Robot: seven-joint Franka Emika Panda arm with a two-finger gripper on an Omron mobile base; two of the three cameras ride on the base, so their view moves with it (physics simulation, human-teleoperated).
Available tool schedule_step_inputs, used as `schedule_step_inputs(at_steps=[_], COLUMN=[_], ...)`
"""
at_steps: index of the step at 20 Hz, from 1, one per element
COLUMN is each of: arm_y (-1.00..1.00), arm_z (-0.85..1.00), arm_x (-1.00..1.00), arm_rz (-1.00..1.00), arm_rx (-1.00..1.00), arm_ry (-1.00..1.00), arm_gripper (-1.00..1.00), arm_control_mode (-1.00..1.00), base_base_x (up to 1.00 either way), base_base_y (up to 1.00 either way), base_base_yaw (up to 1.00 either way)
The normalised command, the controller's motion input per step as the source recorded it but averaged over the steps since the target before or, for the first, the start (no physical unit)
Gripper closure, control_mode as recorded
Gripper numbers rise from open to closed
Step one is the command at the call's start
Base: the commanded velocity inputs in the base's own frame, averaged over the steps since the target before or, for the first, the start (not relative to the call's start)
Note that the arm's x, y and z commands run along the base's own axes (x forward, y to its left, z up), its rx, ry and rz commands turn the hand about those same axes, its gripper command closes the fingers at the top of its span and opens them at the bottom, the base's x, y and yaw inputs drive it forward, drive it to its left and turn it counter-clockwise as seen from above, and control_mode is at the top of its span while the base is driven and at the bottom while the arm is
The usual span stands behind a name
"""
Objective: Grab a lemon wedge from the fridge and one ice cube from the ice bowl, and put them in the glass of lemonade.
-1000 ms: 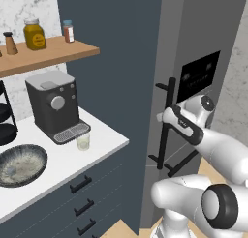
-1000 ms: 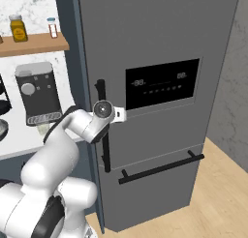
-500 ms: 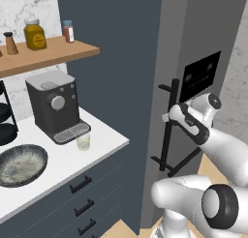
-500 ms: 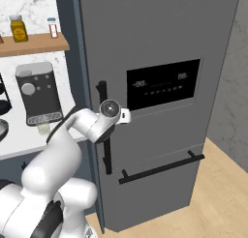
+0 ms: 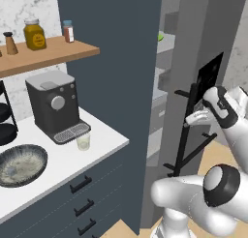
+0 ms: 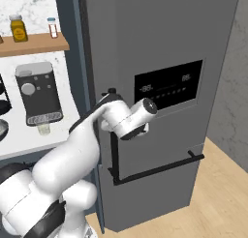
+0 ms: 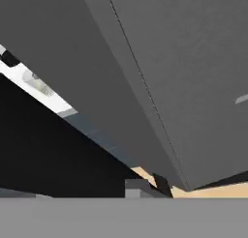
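The fridge point(image 5: 213, 38) stands right of the counter, its dark grey door point(image 6: 160, 53) swung ajar. My gripper point(image 5: 194, 118) is closed around the door's long black vertical handle point(image 5: 185, 135), also seen as handle point(image 6: 114, 155) below my hand. Through the gap, pale inner shelves point(image 5: 160, 89) show, with a small yellow-green bit on the upper one, the lemon wedge point(image 5: 160, 37). The glass of lemonade point(image 5: 83, 141) stands in front of the coffee machine. The ice bowl point(image 5: 19, 164) lies near the counter's front left. The hand view looks along the grey door face point(image 7: 184, 77).
A dark coffee machine point(image 5: 53, 106) sits on the white counter point(image 5: 104, 135). A wooden shelf point(image 5: 53, 53) above carries an amber jar point(image 5: 34, 35) and small shakers. A black round rack point(image 5: 5, 123) stands at the far left. A horizontal drawer handle point(image 6: 160, 168) crosses the fridge's lower front.
The fridge door has swung further open with my hand on its handle, and the inner shelves have come into sight in the left base view.
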Motion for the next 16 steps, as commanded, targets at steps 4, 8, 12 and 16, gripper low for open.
schedule_step_inputs(at_steps=[4,8,12,16], arm_y=[-1.0,-0.68,-0.56,-0.23], arm_z=[-0.32,-0.29,0.43,0.64], arm_x=[-0.57,-0.64,-0.25,-0.73], arm_rz=[0.0,-0.05,-0.01,-0.09], arm_rx=[0.23,0.13,0.0,0.0], arm_ry=[-0.31,-0.16,0.04,-0.05], arm_gripper=[1.0,-1.0,-1.0,-1.0], arm_control_mode=[-1.0,-1.0,-1.0,-1.0], base_base_x=[0.0,0.0,0.0,0.0], base_base_y=[0.0,0.0,0.0,0.0], base_base_yaw=[0.0,0.0,0.0,0.0])
